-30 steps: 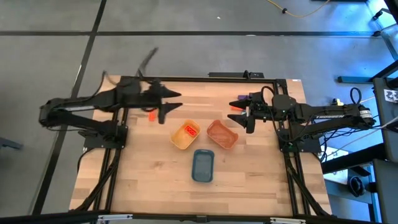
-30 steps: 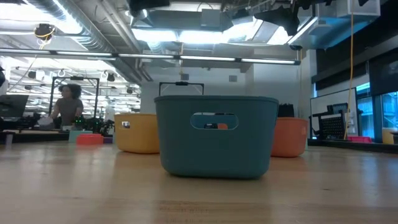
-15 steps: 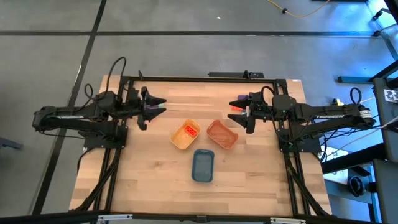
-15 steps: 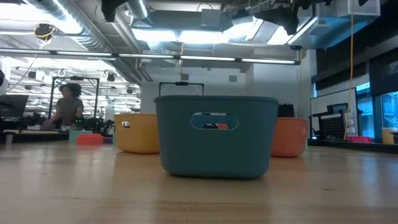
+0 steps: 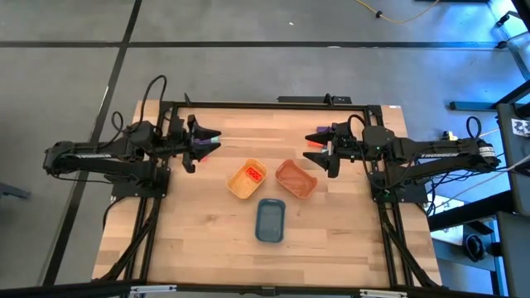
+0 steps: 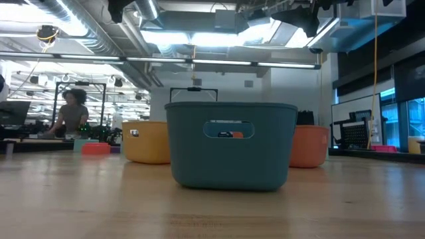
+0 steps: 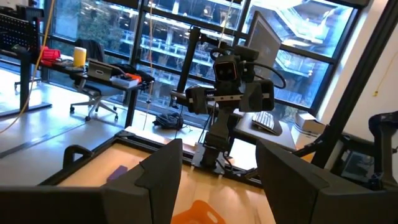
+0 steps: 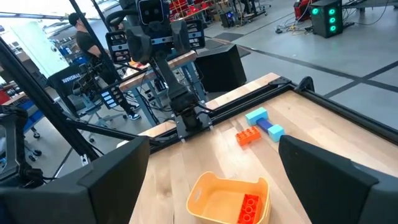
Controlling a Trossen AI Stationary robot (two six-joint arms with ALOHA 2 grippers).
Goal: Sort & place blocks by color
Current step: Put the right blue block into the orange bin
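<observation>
- One red block lies inside the yellow tray (image 5: 241, 187), which sits near the middle of the table (image 5: 199, 240).
- An orange block (image 8: 247, 136), a light blue block (image 8: 255, 115) and a darker blue block (image 8: 274, 131) lie close together on the wood, beyond the yellow tray on the left arm's side.
- A purple block (image 7: 116, 173) and one more orange block (image 7: 198, 211) lie on the wood beyond the yellow tray on the right arm's side.
- The orange tray (image 5: 296, 179) is just beside the yellow tray, on the right arm's side.
- The blue tray (image 5: 270, 220) sits near both, toward the front edge of the table.
- The left gripper (image 5: 204, 141) hangs in the air beyond the yellow tray. Its fingers (image 7: 160, 167) are half open and hold nothing.
- The right gripper (image 5: 319, 149) hangs in the air beyond the orange tray. Its fingers (image 8: 106, 174) are spread wide and hold nothing.
- A person (image 6: 70, 113) is far back in the room, behind the yellow tray.
</observation>
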